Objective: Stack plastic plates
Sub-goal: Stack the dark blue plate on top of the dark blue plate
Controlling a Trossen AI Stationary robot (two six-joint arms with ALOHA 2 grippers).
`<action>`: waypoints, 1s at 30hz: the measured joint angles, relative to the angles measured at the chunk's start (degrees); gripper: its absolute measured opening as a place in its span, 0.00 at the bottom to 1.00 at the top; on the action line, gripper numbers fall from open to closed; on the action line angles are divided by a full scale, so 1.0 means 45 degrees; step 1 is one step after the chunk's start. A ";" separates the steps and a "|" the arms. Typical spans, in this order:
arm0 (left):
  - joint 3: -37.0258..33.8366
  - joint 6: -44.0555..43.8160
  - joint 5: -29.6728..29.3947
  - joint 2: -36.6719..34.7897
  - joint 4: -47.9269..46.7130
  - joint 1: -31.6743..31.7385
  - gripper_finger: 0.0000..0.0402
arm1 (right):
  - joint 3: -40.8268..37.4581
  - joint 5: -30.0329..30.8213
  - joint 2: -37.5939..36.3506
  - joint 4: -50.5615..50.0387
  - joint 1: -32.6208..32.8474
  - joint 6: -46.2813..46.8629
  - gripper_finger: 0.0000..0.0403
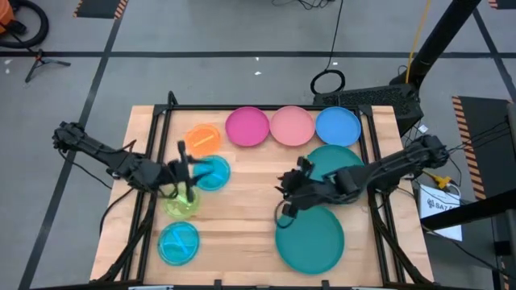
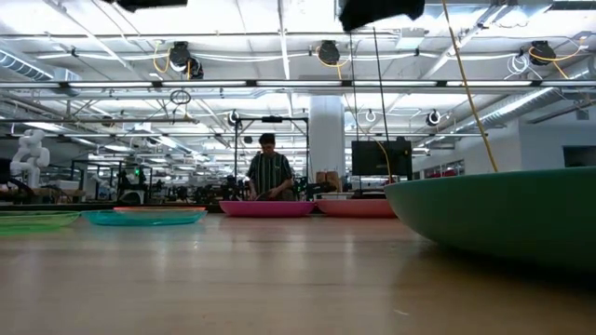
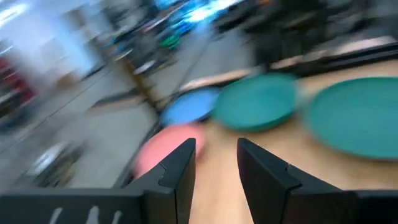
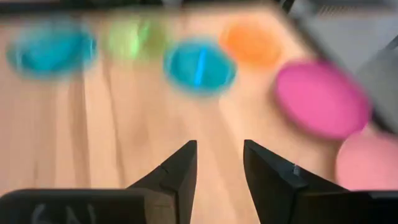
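Note:
Plastic plates lie flat on the wooden table. Magenta (image 1: 247, 126), pink (image 1: 291, 126) and blue (image 1: 337, 126) plates line the far edge, with an orange one (image 1: 203, 138) to their left. One large teal plate (image 1: 310, 238) lies near right, and another greenish one (image 1: 326, 157) lies behind it, partly under my right arm. On the left lie a cyan plate (image 1: 214, 172), a lime plate (image 1: 182, 203) and another cyan plate (image 1: 178, 242). My left gripper (image 1: 184, 171) (image 3: 216, 155) hovers open over the left plates. My right gripper (image 1: 285, 190) (image 4: 219, 158) hovers open above mid-table.
A black frame (image 1: 161, 113) runs around the table's edges. Bare wood (image 1: 242, 209) lies between the left plates and the teal ones. In the low view a person (image 2: 270, 172) stands far behind the table.

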 joint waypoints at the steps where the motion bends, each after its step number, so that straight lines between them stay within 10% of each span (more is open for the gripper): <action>1: -0.0079 0.0464 0.0985 -0.0061 -0.0016 -0.0041 0.31 | 0.0085 -0.0608 0.0239 -0.0274 -0.0134 -0.0006 0.31; 6: -0.0075 0.1587 0.4181 -0.0048 -0.0070 -0.0113 0.31 | 0.0108 -0.3020 0.1274 -0.2150 -0.0338 -0.0027 0.31; 15: -0.0075 0.0492 0.4192 -0.0010 -0.0255 0.0160 0.31 | 0.0098 -0.5655 0.2887 -0.3556 -0.0320 -0.0003 0.31; 30: -0.0065 -0.0555 0.4192 0.0000 -0.0829 0.0232 0.31 | 0.0098 -0.5650 0.3916 -0.3580 -0.0471 -0.1020 0.31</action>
